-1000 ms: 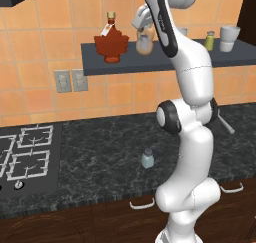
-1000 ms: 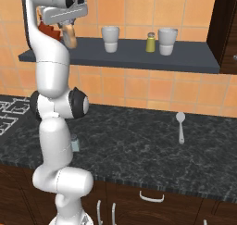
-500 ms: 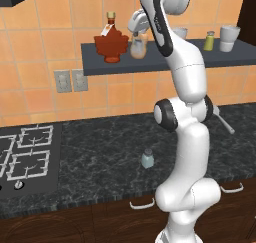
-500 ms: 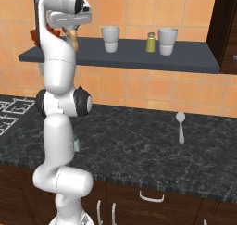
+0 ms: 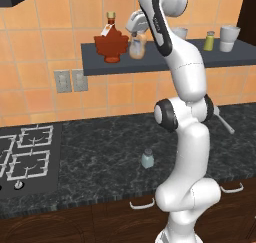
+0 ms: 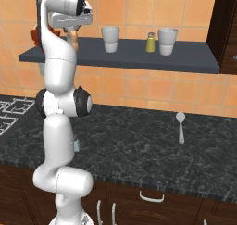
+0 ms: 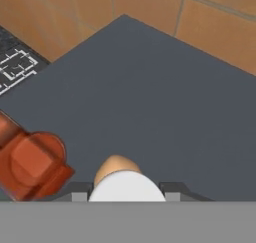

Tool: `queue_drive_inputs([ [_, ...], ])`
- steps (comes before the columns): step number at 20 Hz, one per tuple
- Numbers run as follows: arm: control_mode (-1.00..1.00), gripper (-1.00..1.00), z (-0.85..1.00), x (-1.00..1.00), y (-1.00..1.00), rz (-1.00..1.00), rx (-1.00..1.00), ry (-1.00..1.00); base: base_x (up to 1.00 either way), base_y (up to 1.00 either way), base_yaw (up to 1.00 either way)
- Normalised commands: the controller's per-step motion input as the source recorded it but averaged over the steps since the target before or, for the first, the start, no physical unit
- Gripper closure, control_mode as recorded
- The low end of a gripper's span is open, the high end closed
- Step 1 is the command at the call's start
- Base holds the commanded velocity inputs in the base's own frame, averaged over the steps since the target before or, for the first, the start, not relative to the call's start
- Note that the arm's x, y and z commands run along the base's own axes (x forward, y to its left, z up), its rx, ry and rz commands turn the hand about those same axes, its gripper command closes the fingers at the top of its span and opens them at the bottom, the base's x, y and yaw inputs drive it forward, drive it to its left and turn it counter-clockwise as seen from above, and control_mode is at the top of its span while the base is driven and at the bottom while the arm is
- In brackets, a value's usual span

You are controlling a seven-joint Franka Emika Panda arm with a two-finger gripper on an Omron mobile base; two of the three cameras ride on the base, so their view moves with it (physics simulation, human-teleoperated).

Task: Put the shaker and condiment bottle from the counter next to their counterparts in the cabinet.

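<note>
Nearest you, on the black marbled desk (image 5: 100, 157), sits the shaker (image 5: 147, 158): tiny, pale blue-grey, translucent, grey cap on top, upright and alone, well apart from the stove grates (image 5: 27, 152) at the left. Reckon it light and stiff, probably slick-sided, and small enough to tip if you nudge it. You'd want to come straight down and pinch the body just under the cap, square across the middle.

Up now to the end effector (image 5: 136, 34). It's closed on the condiment bottle (image 5: 138, 46), jaws either side of the neck just below the pale cap, and in the hand view that white cap (image 7: 126, 186) sits right between the two dark tips with the peach shoulder peeking beyond. The bottle's rounded, beige-peach, squat; looks rigid and light, but that curved belly gives little to grip, so the neck hold is the sensible one. Whether its base is touching the shelf yet, you can't tell from here.

Beyond it, the dark grey wall shelf (image 5: 200, 62) runs along the orange tiles. The dark red maple-leaf bottle (image 5: 111, 43), gold cap, white tag, stands just beside your bottle on its left. Farther along to the right is the yellow-green shaker (image 6: 151, 42) between two white cups (image 6: 110, 38); that's where the little shaker belongs.
</note>
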Motion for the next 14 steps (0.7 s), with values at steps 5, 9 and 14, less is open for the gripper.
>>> queue_drive_inputs([
  [5, -1.0, 1.0, 0.0, 0.46, 0.21, 0.0, 0.0, 0.07, 0.0, 0.0, 0.0],
  [9, -1.0, 1.0, 0.0, 0.39, 0.15, 0.0, 0.0, 0.07, 0.0, 0.0, 0.0],
  [14, -1.0, 1.0, -0.03, 0.28, 0.1, 0.0, -0.01, 0.04, 0.0, 0.0, 0.0],
])
